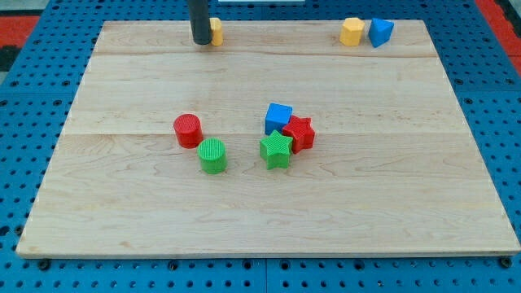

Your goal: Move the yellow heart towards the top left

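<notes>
The arm shows only as a straight dark rod entering from the view's top edge, left of centre, and standing upright. My tip [200,41] is down at the far edge of the table [269,212], near the view's top. The rod's right flank is touching or just beside a yellow block [216,31], whose shape cannot be made out behind the rod.

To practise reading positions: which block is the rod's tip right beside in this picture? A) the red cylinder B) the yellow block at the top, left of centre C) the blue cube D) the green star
B: my tip stands at the view's top, against the left side of the yellow block, far from the central cluster.
</notes>
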Tool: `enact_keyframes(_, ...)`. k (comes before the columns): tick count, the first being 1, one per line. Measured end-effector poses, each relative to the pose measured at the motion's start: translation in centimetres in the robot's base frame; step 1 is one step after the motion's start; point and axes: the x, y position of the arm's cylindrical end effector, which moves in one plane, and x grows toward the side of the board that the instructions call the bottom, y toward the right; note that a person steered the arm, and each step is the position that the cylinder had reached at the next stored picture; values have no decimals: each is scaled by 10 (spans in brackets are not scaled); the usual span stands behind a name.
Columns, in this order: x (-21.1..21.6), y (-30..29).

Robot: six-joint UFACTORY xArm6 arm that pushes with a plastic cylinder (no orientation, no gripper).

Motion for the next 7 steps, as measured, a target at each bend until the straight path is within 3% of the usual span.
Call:
enact_keyframes(1,6,12)
enact_keyframes(4,79,76)
enact_keyframes(6,80,86)
enact_keyframes(7,38,113)
